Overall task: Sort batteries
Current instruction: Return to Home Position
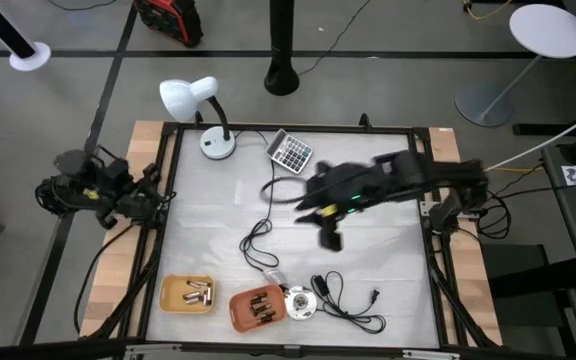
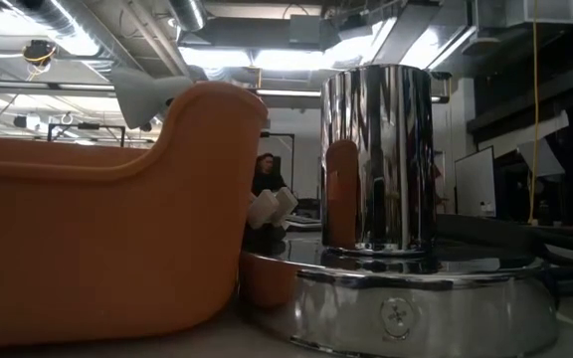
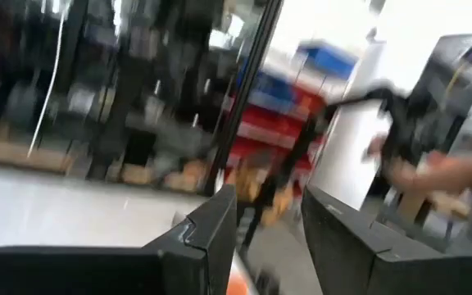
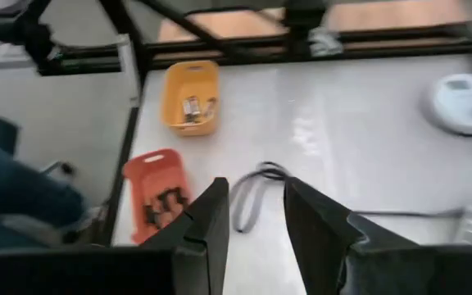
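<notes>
The batteries lie in two small trays near the table's near edge. Silvery ones [image 1: 199, 294] sit in the yellow tray [image 1: 173, 295], and thin dark ones [image 1: 265, 305] sit in the orange tray [image 1: 241, 312]. The right wrist view shows both: the yellow tray [image 4: 188, 82] and the orange tray [image 4: 150, 176]. My right gripper [image 1: 329, 239] hangs open over the middle of the table with nothing between its fingers [image 4: 256, 217]. My left gripper [image 3: 269, 233] is open and empty; its arm is folded back at the table's left edge [image 1: 98, 192].
A black cable [image 1: 260, 238] winds across the table's middle, below my right gripper [image 4: 252, 190]. A white lamp [image 1: 193, 100] and a calculator [image 1: 290, 151] stand at the far edge. A shiny round device [image 1: 299, 302] and black cable plugs [image 1: 348, 305] lie beside the orange tray. A person's arm [image 3: 441, 174] shows beyond the table.
</notes>
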